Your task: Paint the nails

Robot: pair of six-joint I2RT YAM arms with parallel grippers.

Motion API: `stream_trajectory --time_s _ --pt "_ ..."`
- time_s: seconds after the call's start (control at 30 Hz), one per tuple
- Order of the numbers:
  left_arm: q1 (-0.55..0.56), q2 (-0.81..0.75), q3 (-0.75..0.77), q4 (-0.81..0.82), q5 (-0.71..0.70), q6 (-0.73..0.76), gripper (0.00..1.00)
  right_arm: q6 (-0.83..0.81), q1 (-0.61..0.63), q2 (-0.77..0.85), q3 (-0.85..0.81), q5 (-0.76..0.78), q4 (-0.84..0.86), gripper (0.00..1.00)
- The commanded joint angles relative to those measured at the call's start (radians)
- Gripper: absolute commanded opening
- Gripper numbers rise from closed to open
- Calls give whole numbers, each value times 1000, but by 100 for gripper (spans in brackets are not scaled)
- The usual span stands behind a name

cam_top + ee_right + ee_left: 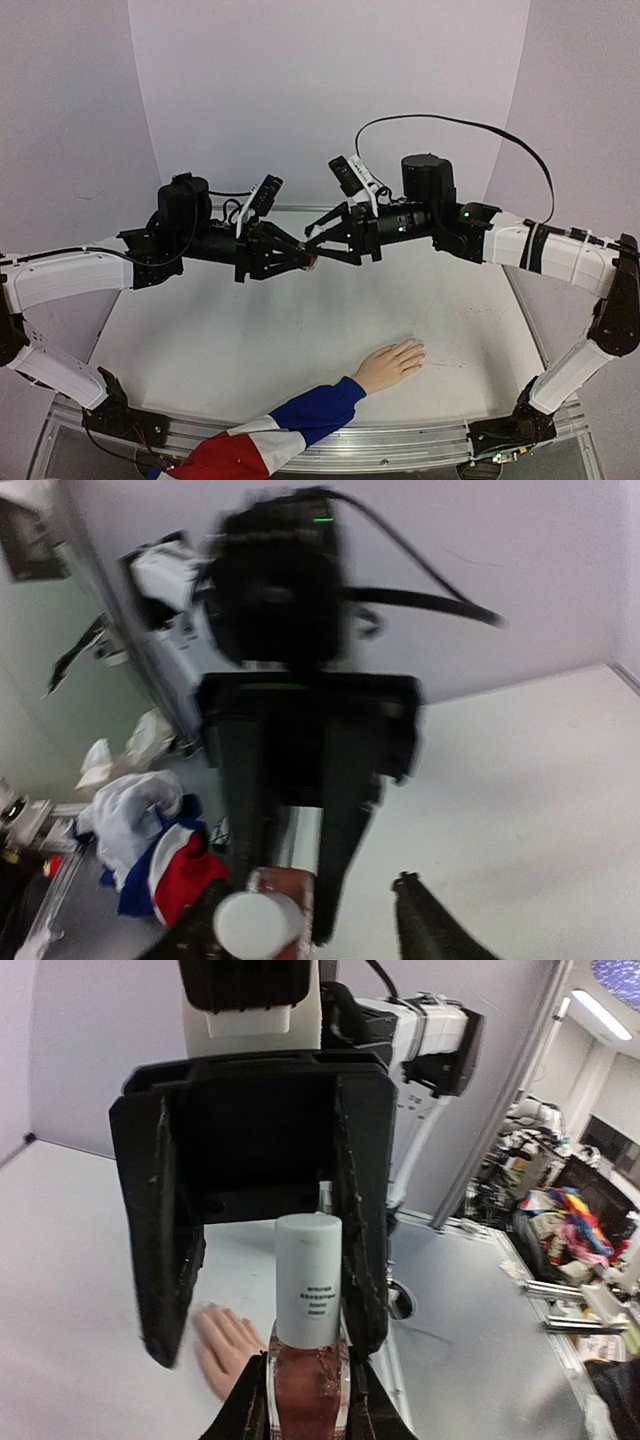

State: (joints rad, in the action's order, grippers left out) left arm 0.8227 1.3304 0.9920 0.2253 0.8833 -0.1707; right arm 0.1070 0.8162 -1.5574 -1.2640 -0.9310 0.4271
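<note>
High over the table's middle, my left gripper (298,259) is shut on a small bottle (308,1385) of pinkish-red polish with a white cap (308,1278). My right gripper (320,246) faces it, open, its fingers on either side of the cap. One finger (362,1210) lies against the cap and the other stands well apart. In the blurred right wrist view the cap (257,926) sits between my right gripper's (310,935) fingers. The pale hand (392,365) with its blue, white and red sleeve (290,425) lies flat at the table's near edge. Its nails (418,349) are too small to make out.
The white table (250,330) ends in a metal rail (420,435) at the front, between the two arm bases. Lilac walls close the back and sides. A black cable (450,122) loops above the right arm. Beyond the table's front edge is a cluttered room (570,1210).
</note>
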Motion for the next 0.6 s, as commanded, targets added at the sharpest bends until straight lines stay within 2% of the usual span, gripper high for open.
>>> stream_trajectory --time_s 0.0,0.1,0.23,0.3,0.43,0.5,0.57 --pt "-5 -62 -7 103 -366 98 0 30 -22 83 16 517 -171 73" --pt "4 -63 0 40 -615 124 0 84 -22 106 2 698 -266 85" --pt "52 -54 -6 27 -849 166 0 251 -13 119 -5 746 -265 87" --pt "85 -37 1 26 -936 215 0 311 14 114 -25 813 -253 84" --pt "124 15 29 26 -998 231 0 382 73 74 -88 982 -247 79" --pt "133 35 42 25 -998 224 0 415 82 30 -135 1012 -248 71" --pt "139 50 52 26 -1002 224 0 438 90 -5 -169 1030 -251 69"
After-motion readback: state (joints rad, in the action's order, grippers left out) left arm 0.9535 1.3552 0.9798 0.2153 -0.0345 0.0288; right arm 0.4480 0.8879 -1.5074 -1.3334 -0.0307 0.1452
